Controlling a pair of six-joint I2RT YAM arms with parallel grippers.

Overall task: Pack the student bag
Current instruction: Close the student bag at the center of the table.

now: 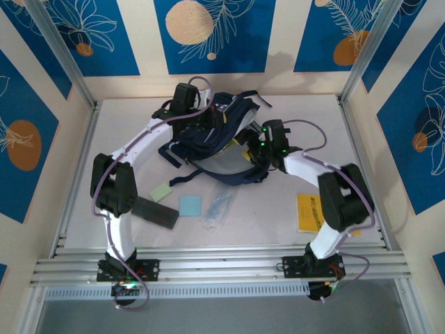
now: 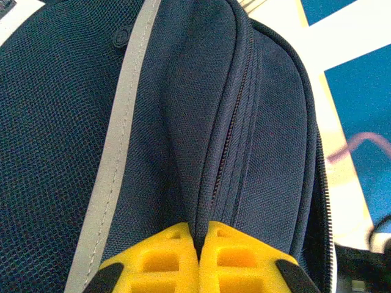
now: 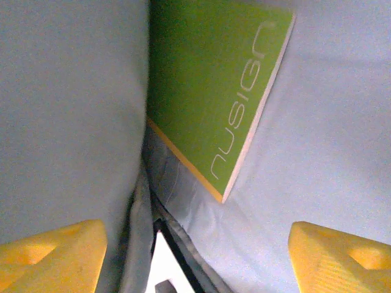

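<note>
Inside the student bag (image 1: 233, 122), against pale grey lining: a green notebook (image 3: 214, 91) marked "nusign", tilted, clear of the wide-spread right gripper (image 3: 195, 250). Pinched in the closed left gripper (image 2: 198, 244): a fold of the bag's navy fabric beside the zipper. Bag crumpled at far centre of the white counter (image 1: 264, 223), long axis roughly left-right, mouth toward near right. Nearer: green pad (image 1: 160, 191), blue pad (image 1: 190, 205), yellow book (image 1: 309, 212). Around: blue-and-cream patterned walls (image 1: 208, 35).

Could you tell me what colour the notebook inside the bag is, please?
The flat notebook is lime green, orange-edged; best in the right wrist view.
</note>
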